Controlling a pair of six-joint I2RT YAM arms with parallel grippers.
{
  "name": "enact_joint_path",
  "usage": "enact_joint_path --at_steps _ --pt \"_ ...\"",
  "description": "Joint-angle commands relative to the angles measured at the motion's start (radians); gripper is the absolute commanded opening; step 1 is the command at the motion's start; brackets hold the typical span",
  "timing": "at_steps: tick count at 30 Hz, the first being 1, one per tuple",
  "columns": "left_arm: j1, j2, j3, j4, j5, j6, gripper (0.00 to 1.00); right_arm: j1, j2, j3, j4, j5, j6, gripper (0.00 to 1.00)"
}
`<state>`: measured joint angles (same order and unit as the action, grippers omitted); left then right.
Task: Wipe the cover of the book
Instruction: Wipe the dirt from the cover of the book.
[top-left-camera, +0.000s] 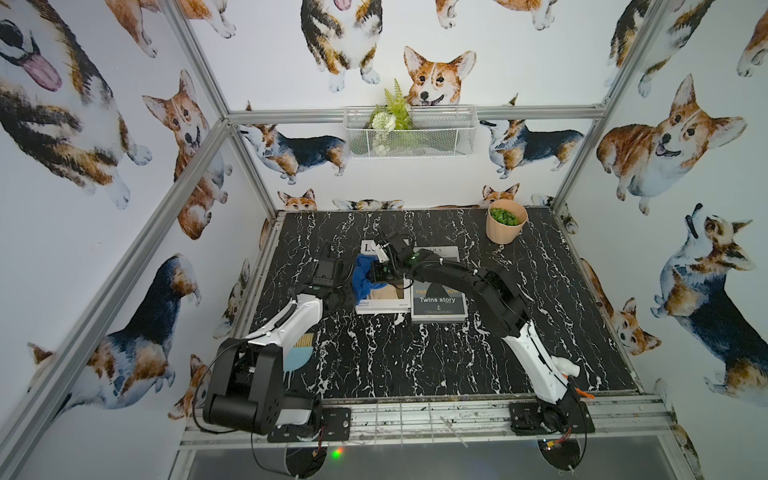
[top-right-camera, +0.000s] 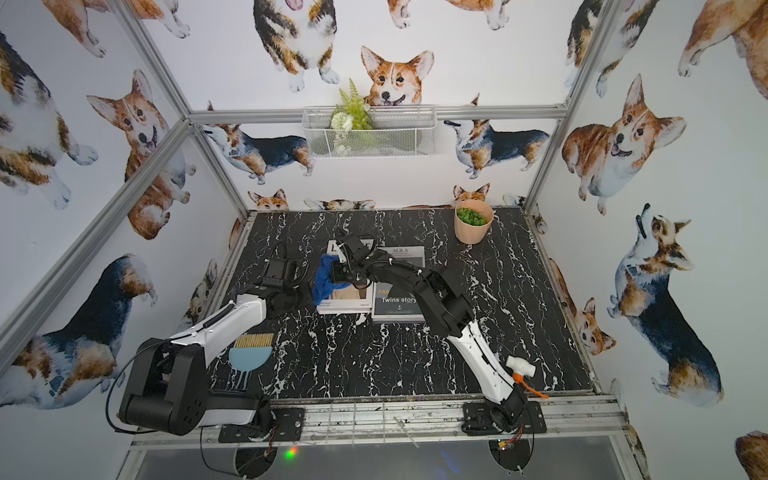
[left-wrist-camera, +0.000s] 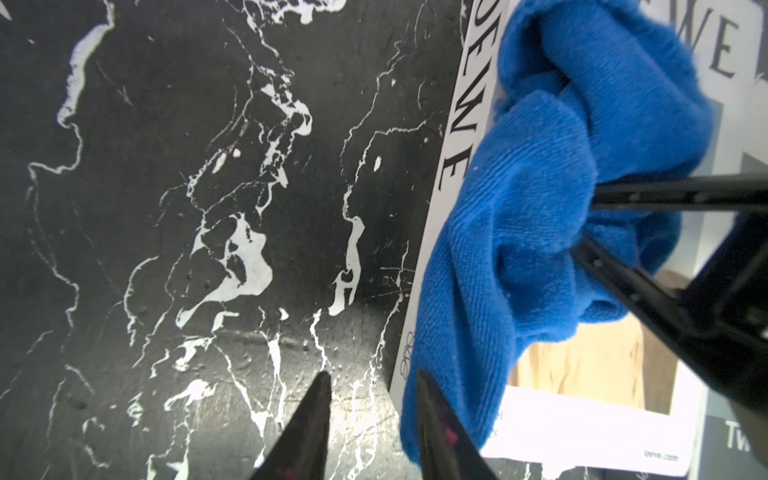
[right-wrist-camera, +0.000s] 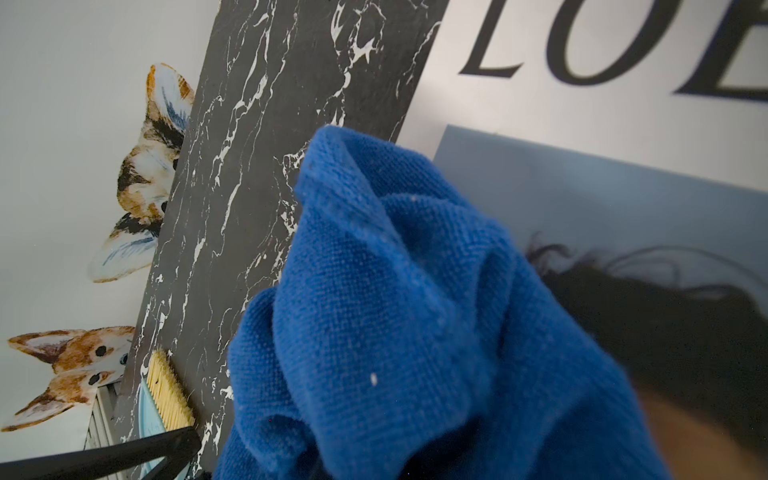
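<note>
Worktop (top-left-camera: 415, 361), near edge: one blue brush (top-right-camera: 250, 353) at left, one white-headed hammer at right. Mid-worktop lie two books side by side, a white book (top-left-camera: 384, 297) left and a dark book (top-left-camera: 438, 301) right. One blue cloth (top-left-camera: 362, 276) drapes over the white book's left edge, pinched in the right tool (top-left-camera: 376, 274). The left tool (left-wrist-camera: 372, 386) hovers just left of that book, narrowly parted, empty. Far right stands one potted plant (top-left-camera: 506, 222).

Walls (top-left-camera: 540, 62): corgi print | frame (top-left-camera: 291, 114): aluminium | table (top-left-camera: 415, 357): black marble | basket (top-left-camera: 436, 137): 12 o'clock, wall-mounted | pot (top-left-camera: 505, 230): 1 o'clock
</note>
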<state>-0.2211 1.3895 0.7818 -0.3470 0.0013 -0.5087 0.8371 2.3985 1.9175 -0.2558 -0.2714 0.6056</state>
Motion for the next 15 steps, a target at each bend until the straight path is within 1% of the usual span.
enact_joint_path --at_steps 1,5,8,11,15 --pt "0.002 0.013 0.016 -0.033 -0.009 0.016 0.37 -0.050 0.000 -0.028 -0.276 0.055 0.039 0.00" --pt "0.001 0.026 0.017 -0.021 -0.001 0.015 0.37 -0.122 -0.041 -0.070 -0.278 0.062 0.046 0.00" --pt "0.002 0.032 0.013 -0.009 0.001 0.010 0.37 -0.147 -0.066 -0.088 -0.278 0.078 0.038 0.00" --pt "0.002 0.041 0.013 -0.002 0.003 0.009 0.37 -0.137 -0.055 -0.072 -0.280 0.057 0.040 0.00" --pt "0.003 0.049 0.013 0.004 0.012 0.002 0.37 -0.068 0.016 0.024 -0.315 0.045 0.036 0.00"
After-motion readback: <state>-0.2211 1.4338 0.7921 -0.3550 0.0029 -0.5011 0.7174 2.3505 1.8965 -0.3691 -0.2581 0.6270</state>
